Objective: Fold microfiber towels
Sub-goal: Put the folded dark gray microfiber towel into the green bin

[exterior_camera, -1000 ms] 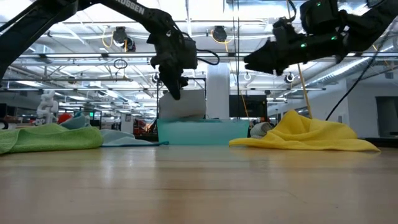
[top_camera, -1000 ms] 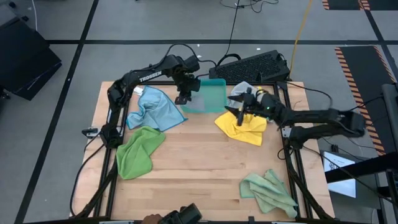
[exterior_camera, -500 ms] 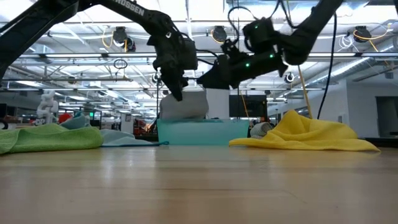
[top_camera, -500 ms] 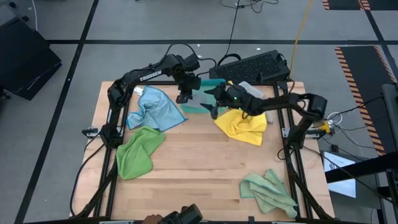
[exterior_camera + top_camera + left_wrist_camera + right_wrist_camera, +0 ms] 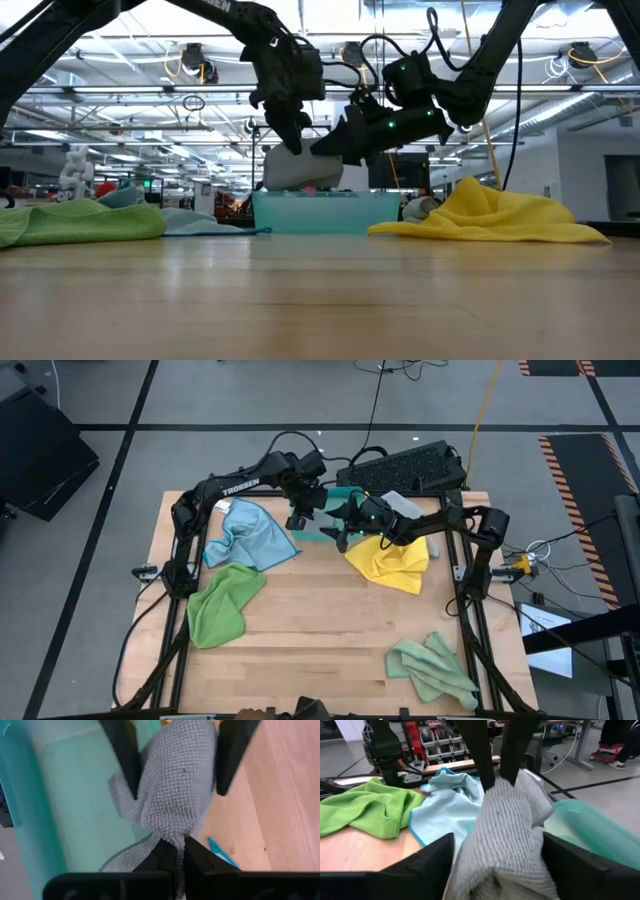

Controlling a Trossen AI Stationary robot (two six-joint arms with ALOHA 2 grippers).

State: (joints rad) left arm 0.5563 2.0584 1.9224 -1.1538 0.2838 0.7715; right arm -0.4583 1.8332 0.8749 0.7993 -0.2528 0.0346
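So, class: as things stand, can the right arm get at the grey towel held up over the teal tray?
Probably yes. The right gripper is open with the grey towel already between its fingers; the left gripper pinches the cloth's top, leaving the lower part free.

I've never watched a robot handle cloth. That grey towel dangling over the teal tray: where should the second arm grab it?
Probably the free lower edge of the grey towel. The left gripper is shut on its top, so the cloth hangs in a bunched fold above the teal tray. The right gripper, open, sits level with that hanging part and could close on it from the yellow towel's side.
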